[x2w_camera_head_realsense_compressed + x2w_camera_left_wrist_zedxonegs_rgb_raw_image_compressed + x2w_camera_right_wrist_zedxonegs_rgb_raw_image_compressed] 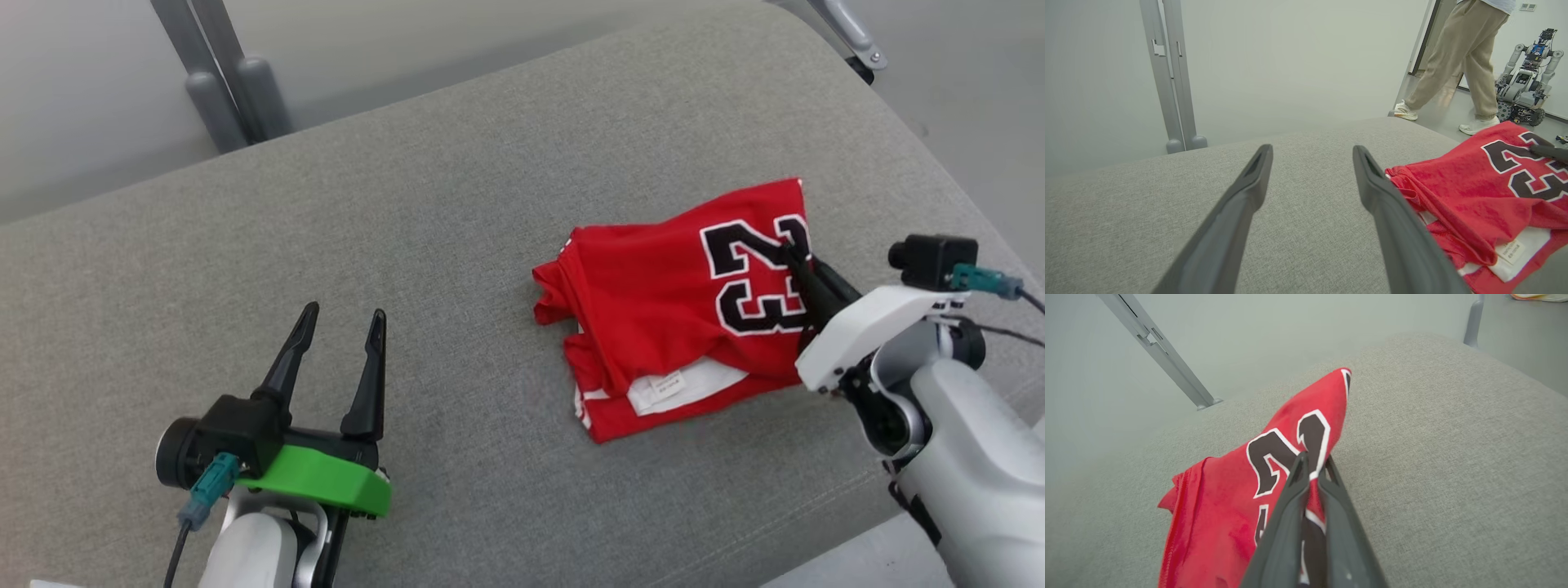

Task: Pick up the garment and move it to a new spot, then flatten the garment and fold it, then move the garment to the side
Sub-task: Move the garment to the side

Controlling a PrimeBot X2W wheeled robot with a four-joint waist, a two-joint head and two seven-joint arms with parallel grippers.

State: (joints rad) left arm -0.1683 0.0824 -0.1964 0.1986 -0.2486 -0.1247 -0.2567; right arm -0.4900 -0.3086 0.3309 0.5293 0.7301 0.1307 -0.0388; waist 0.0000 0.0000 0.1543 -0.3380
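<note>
The red jersey (pixel 653 302) lay folded right of centre on the grey cushion (pixel 408 245), its black number 23 facing up. From the lower right, the right gripper (pixel 796 255) was pinched shut on the cloth at that number. At the lower left, the left gripper (pixel 344 312) stood wide open over bare cushion, well apart from the jersey.

The garment (pixel 653 310) is bright red, its numerals (pixel 755 278) black with a white outline, its label (pixel 663 384) white, while the cushion (pixel 457 204) is a flecked mid-grey weave. The left gripper (pixel 343 314) is black on a lime-green mount (pixel 322 482) with a teal plug (pixel 208 486) — the right gripper (pixel 790 249) is dark on a white housing (pixel 865 322). The person's trousers (pixel 1457 61) are beige, the shoes (pixel 1405 111) white.
</note>
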